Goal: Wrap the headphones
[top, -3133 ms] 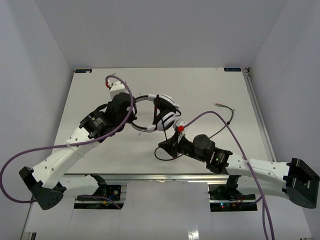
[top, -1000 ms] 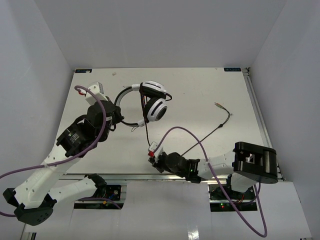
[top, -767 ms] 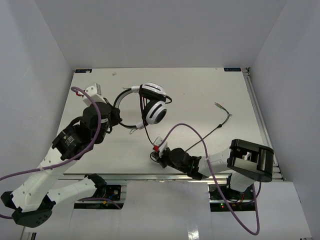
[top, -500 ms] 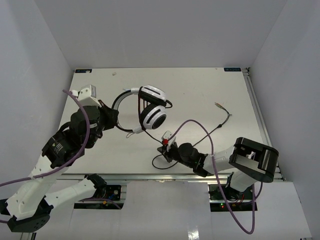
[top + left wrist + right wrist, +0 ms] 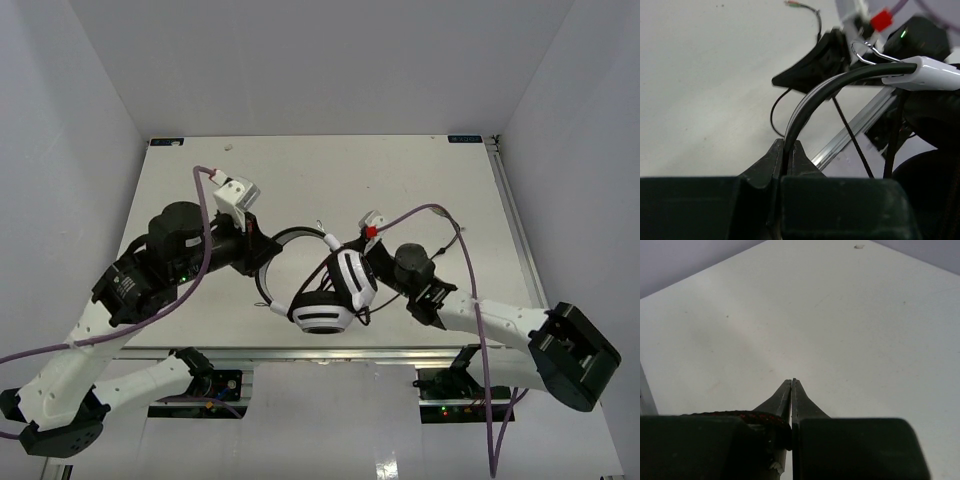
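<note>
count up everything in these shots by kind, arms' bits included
headphones: 1
grippers: 2, left gripper and right gripper
purple cables: 2, left cable and right cable
total: 5
</note>
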Available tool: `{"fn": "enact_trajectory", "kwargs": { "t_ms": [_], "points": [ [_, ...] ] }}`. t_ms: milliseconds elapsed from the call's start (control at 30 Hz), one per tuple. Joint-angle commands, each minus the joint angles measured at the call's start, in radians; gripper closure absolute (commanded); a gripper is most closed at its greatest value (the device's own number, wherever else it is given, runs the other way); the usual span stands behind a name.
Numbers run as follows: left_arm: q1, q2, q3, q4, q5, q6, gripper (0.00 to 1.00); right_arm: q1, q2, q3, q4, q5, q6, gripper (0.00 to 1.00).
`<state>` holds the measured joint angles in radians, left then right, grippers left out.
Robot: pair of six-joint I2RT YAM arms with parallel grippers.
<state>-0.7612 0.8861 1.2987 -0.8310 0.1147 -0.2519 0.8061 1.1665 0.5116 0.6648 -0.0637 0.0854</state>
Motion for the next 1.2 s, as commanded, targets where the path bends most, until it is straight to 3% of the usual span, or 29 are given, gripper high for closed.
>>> {"fn": "enact_trajectory", "kwargs": {
  "t_ms": [0,200,333,967,1167],
  "points": [
    [0.002,0.017,-0.058,0.015,-0.115,0.154,1.0,-0.109,-0.086,0.211,-0.415,-0.099,0.037,0.92],
    [-0.042,0.114,-0.106,0.061,-0.471,0.206,1.0,-0.131,-0.102,0.39,-0.702,-0.181,-0.014,0.92],
    [-0.116,0.181,-0.096,0.07,-0.648,0.205,1.0,-0.131,-0.095,0.433,-0.767,-0.253,-0.018,0.92],
    [-0.202,0.288,-0.163,0.247,-1.075,0.38,1.0,-0.131,-0.002,0.608,-0.939,-0.381,-0.077,0.92],
    [-0.207,0.307,-0.151,0.25,-1.087,0.374,1.0,-0.131,-0.007,0.623,-0.962,-0.452,-0.08,0.92]
  ]
}}
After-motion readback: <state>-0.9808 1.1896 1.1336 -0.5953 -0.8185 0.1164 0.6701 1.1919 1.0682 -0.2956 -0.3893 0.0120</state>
